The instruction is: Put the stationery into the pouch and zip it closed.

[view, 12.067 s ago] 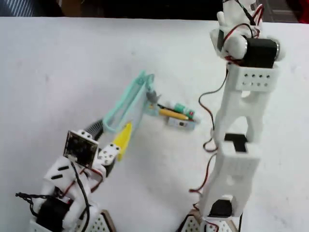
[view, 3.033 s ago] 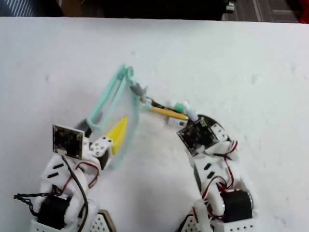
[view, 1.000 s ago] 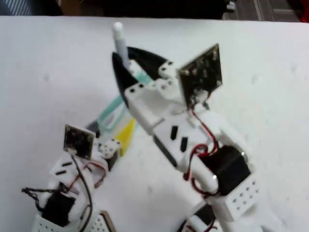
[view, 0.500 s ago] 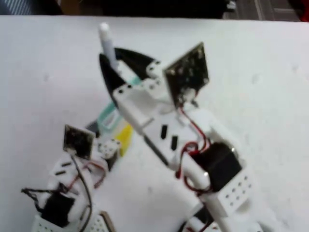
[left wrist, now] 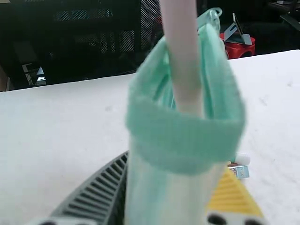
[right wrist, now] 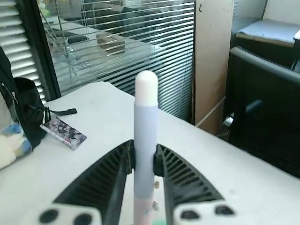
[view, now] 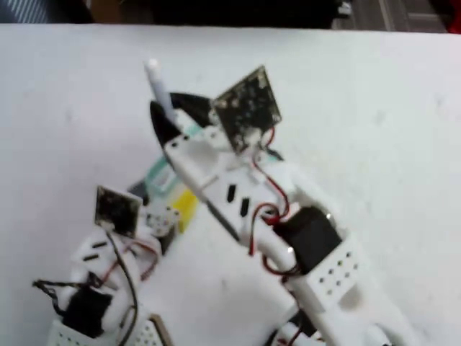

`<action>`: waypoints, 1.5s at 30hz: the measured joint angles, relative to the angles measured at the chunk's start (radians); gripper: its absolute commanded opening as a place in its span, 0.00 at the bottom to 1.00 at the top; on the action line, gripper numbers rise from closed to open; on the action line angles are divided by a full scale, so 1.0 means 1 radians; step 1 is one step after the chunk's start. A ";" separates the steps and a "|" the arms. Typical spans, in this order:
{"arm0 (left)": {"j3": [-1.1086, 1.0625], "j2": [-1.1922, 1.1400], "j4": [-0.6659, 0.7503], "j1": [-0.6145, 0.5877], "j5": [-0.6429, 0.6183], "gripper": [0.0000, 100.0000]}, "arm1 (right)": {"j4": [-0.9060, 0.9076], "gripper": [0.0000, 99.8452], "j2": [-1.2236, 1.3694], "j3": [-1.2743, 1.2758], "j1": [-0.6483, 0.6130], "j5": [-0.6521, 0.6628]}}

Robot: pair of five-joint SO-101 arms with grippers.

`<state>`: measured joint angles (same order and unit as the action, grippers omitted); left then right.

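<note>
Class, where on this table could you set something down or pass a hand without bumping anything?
Bare white table lies right of the right arm, out to the far edge, and left of the mint-green fabric pouch. Crowded: the middle, where the right gripper holds a white stick pen over the pouch clamped by the left gripper.

An office, by the look of it; slatted blinds (right wrist: 117, 37) fill the upper left of the right wrist view, with desks seen through them; a dark chair (right wrist: 262, 103) stands at the right edge; a black bag (right wrist: 21, 112) rests at the left edge on the white table (right wrist: 103, 108).
</note>
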<state>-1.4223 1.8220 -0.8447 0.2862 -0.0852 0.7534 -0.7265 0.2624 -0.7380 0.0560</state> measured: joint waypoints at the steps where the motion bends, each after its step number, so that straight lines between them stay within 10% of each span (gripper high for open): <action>1: 0.000 0.000 0.000 0.000 0.000 0.24 | 0.000 0.13 -0.006 0.000 -0.005 0.020; 22: 0.000 0.002 -0.003 0.000 0.000 0.18 | 0.054 0.14 -0.058 -0.014 -0.057 0.087; 37: 0.002 0.003 -0.015 0.008 0.074 0.02 | 0.152 0.05 -0.058 0.041 0.431 0.213; 45: 0.002 -0.012 0.014 -0.133 0.081 0.02 | 0.149 0.04 -0.048 0.180 0.473 0.233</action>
<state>-1.4208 1.8098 -0.8309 0.1527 -0.0038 0.9022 -0.7741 0.4419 -0.2654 0.2892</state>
